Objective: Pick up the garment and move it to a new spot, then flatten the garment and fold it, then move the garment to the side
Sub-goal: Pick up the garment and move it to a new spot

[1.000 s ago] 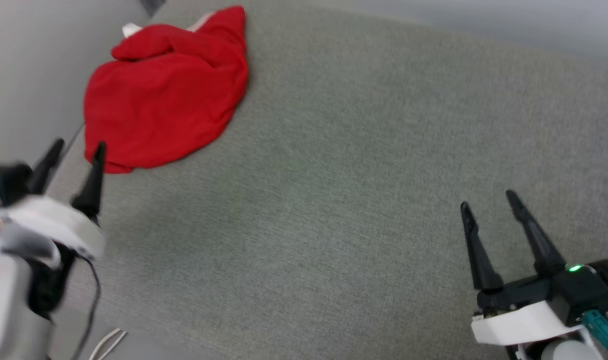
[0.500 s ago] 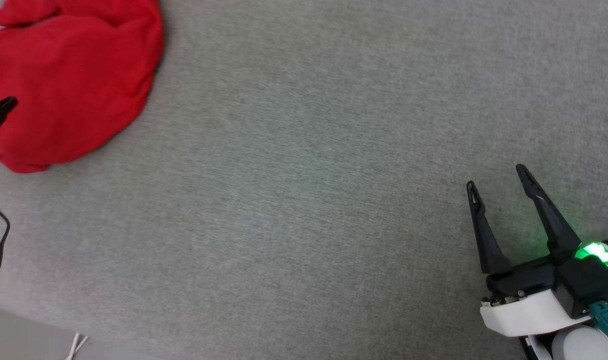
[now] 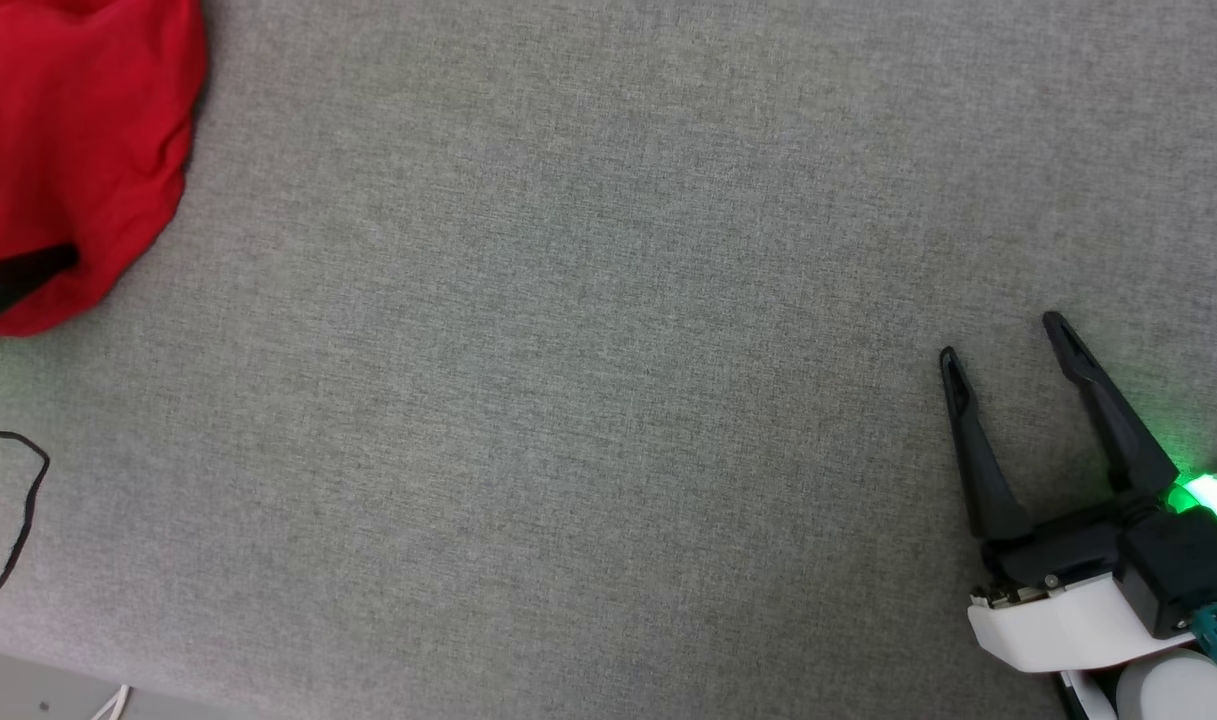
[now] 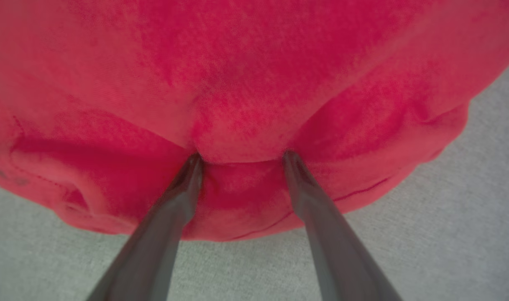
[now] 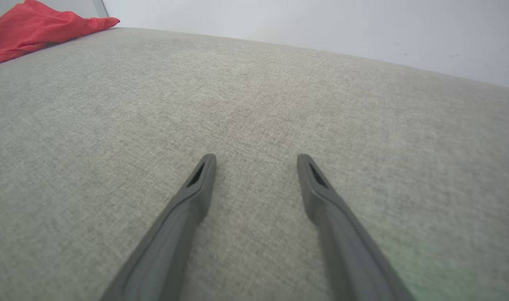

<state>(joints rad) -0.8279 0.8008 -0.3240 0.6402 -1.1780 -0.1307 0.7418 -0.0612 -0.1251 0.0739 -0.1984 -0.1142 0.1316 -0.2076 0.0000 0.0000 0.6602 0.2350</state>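
The garment is a crumpled red heap at the upper left of the grey fabric surface, partly cut off by the head view's edge. In the left wrist view the garment looms close, and my left gripper stands open with both fingertips pushed into a red fold near its hem. One dark left finger lies on the cloth's lower edge. My right gripper is open at the lower right, over bare fabric and far from the garment. Between its fingers, my right gripper holds nothing.
The grey fabric surface stretches wide between the two arms. A thin black cable loops at the left edge. The surface's front edge runs along the lower left, and a pale wall stands beyond its far side.
The head camera has swung right and down, so the garment slid toward the left edge of the picture. The left gripper has reached onto the garment's lower edge. The right gripper stays open.
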